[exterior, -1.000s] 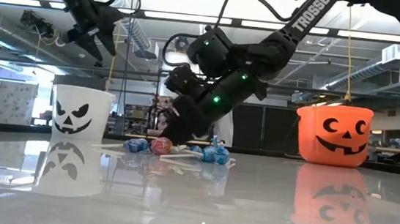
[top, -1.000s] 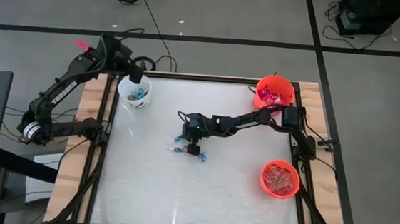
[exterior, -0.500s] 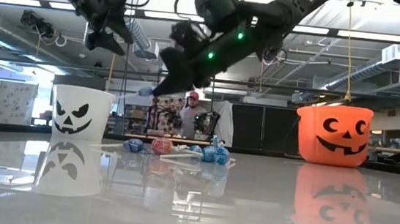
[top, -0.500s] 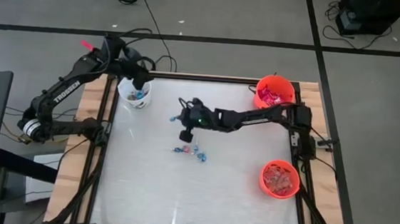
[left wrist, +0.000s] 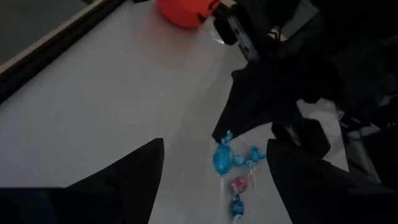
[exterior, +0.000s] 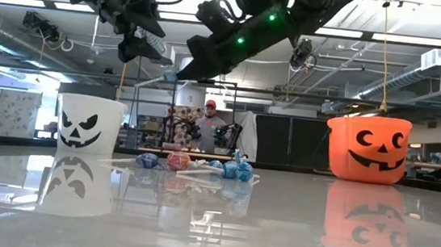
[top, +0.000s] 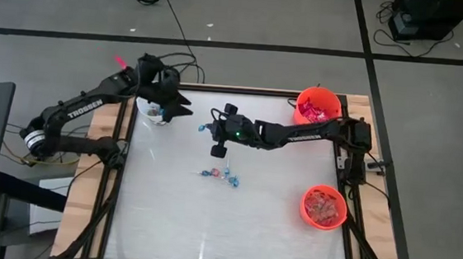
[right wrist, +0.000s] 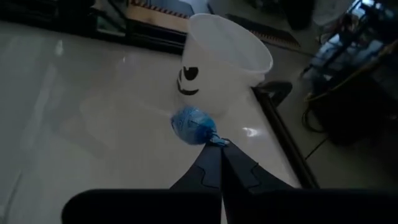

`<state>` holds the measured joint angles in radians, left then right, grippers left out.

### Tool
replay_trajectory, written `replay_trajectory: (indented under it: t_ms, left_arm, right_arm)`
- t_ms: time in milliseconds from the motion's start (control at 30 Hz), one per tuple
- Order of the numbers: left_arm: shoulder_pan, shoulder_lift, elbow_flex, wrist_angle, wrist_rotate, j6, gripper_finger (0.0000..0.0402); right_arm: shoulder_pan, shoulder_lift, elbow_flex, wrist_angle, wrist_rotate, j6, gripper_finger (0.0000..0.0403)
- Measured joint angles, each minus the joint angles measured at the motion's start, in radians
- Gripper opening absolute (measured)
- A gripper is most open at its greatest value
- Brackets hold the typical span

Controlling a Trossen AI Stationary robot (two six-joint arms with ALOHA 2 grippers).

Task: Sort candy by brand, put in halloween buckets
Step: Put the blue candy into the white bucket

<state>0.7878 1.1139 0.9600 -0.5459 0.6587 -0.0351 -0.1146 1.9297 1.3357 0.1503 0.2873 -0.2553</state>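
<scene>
My right gripper is shut on a blue wrapped candy and hangs high above the table, right of the white halloween bucket. A few blue and red candies lie in a small pile on the table below it. My left gripper is open with nothing between its fingers, in the air beside the white bucket's right side, pointing toward the right gripper. One orange bucket with red candy stands at the far right, and another stands at the near right. My right gripper pinches the twisted end of the blue candy's wrapper between its two fingertips. The fingers slant down toward the table's left side. The round body sticks out past the fingertips, lifted clear of the table.
The white table top is bare around the pile. Wooden boards and a dark frame run along both sides. In the low view a person stands in the room far behind the table.
My right gripper has risen from the candy pile with the blue candy and gone toward the far side, nearer the white bucket; the rest of the pile stays on the table. My left gripper has swung from over the white bucket toward the table's middle and turned.
</scene>
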Motion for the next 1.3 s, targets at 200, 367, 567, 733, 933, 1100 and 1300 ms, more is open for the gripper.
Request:
replay_trajectory:
  t_ms: [200,367,567,733,933,1100,1300]
  left_arm:
    - [-0.075,0.045,-0.001,0.012,-0.056,-0.022,0.0291]
    - [-0.125,0.086,-0.002,0.013,-0.074,-0.017,0.0291]
    - [-0.161,0.124,-0.002,0.038,-0.131,0.002,0.0291]
    - [-0.170,0.138,-0.002,0.062,-0.131,0.003,0.0290]
    - [-0.171,0.138,-0.002,0.111,-0.114,-0.026,0.0251]
    - [-0.171,0.138,-0.002,0.109,-0.111,-0.025,0.0192]
    - [-0.168,0.138,-0.002,0.108,-0.107,-0.025,0.0114]
  right_arm:
    - [0.003,0.000,0.000,0.045,0.020,-0.058,0.0002]
    - [0.003,-0.005,0.000,0.070,0.072,-0.063,0.0002]
    - [0.007,-0.006,0.024,0.073,0.078,-0.118,0.0002]
    - [0.008,-0.006,0.057,0.072,0.080,-0.126,0.0002]
    - [0.006,-0.006,0.064,0.069,0.086,-0.134,0.0002]
    - [0.006,-0.006,0.064,0.068,0.086,-0.141,0.0002]
    - [0.004,-0.006,0.064,0.041,0.047,-0.134,0.0007]
